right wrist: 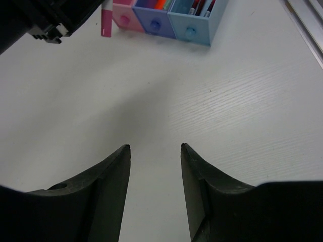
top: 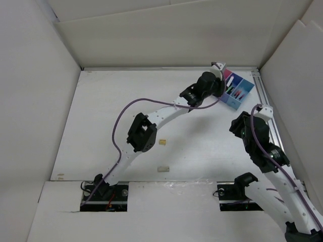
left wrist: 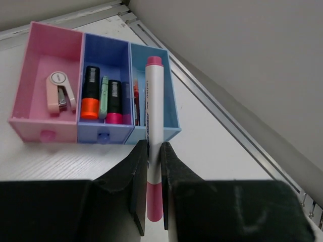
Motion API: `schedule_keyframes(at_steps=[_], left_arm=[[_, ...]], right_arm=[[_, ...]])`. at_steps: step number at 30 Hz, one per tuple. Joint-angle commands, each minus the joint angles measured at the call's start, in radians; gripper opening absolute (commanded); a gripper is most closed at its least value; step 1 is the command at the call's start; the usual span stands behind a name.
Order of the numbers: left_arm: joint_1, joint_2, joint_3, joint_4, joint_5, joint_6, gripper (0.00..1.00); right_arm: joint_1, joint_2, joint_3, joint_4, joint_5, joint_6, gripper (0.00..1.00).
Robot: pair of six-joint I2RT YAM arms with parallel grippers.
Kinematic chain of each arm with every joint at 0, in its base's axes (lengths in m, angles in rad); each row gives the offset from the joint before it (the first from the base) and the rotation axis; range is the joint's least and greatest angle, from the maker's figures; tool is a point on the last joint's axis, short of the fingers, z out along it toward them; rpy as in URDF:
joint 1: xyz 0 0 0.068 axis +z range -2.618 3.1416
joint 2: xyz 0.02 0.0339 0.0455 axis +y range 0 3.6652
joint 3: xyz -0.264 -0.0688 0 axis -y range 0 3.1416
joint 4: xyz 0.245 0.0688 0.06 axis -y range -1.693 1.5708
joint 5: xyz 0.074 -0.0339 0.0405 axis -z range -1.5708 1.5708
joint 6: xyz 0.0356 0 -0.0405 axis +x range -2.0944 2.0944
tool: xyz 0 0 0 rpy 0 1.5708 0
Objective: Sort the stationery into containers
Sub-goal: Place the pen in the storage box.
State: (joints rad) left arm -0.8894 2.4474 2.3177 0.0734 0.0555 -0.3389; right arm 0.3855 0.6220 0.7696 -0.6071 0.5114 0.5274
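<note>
The three-bin tray (left wrist: 60, 132) stands at the far right of the table (top: 241, 92). Its pink bin holds a small beige clip-like item (left wrist: 59, 92). The dark blue bin holds an orange-capped marker (left wrist: 90, 96) and a pink-capped marker (left wrist: 114, 103). The light blue bin holds red pens (left wrist: 136, 98). My left gripper (left wrist: 154, 147) is shut on a white marker with pink ends (left wrist: 153, 96), whose far end is over the light blue bin. My right gripper (right wrist: 155, 147) is open and empty above bare table, short of the tray (right wrist: 189, 22). Two small eraser blocks (top: 162, 142) (top: 162, 169) lie mid-table.
A metal rail (left wrist: 222, 118) runs along the right wall just beyond the tray. White walls enclose the table on the left, back and right. My left arm (top: 151, 123) stretches diagonally across the table. Its gripper with the marker's pink end (right wrist: 106, 20) shows at the right wrist view's top left.
</note>
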Motion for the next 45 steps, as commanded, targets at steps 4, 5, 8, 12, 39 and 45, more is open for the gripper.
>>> schedule_keyframes(at_steps=[4, 5, 8, 12, 39, 45], left_arm=[[0.009, 0.090, 0.135, 0.146, 0.095, 0.037, 0.05], [0.018, 0.099, 0.135, 0.163, 0.095, 0.037, 0.05], [0.029, 0.146, 0.177, 0.221, 0.095, 0.014, 0.04], [0.029, 0.205, 0.215, 0.313, 0.084, -0.023, 0.04], [0.075, -0.585, -0.934, 0.782, 0.414, -0.175, 0.00], [0.075, -0.594, -0.934, 0.743, 0.432, -0.175, 0.00]], right_arm=[[-0.007, -0.057, 0.033, -0.028, -0.062, -0.012, 0.50], [-0.007, -0.070, 0.033, -0.037, -0.071, -0.012, 0.50], [-0.007, -0.090, 0.042, -0.037, -0.097, -0.021, 0.50], [-0.007, -0.111, 0.042, -0.046, -0.106, -0.021, 0.50], [-0.289, 0.485, 0.422, 0.297, -0.637, -0.224, 0.53], [-0.289, 0.455, 0.413, 0.354, -0.741, -0.271, 0.59]])
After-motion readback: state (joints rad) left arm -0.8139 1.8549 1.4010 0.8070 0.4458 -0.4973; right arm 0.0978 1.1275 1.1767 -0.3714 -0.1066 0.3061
